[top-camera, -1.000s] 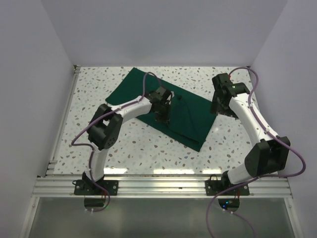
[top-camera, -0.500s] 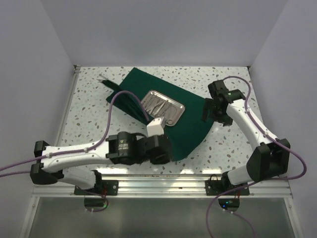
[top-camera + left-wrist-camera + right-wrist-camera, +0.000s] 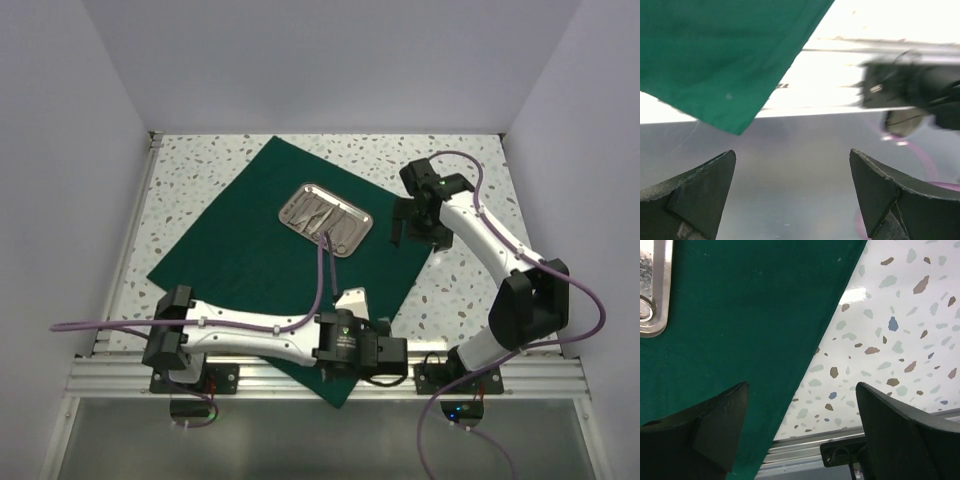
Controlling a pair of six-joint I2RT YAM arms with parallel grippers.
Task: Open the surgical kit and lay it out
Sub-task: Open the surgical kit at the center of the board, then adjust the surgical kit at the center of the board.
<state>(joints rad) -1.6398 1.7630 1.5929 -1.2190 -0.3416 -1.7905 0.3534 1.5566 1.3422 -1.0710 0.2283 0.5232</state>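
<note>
Left arm's swung down to the front edge since a second ago, and the green cloth (image 3: 250,260) is now spread flat. The steel tray (image 3: 325,220) sits mid-cloth with the silver instruments (image 3: 312,212) inside. The cloth's near corner overhangs the front rail (image 3: 110,378). Left gripper (image 3: 792,192) and right gripper (image 3: 802,425) both gape, empty. There's bare table (image 3: 445,300) to the right.

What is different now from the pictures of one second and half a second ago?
The left gripper pulled a flap of the cloth toward the near edge, spreading it flat and uncovering the tray. Then it let go, and it is open now, past the cloth's near corner. The right gripper moved left, over the cloth's right edge, staying open. The tray kept its place.
</note>
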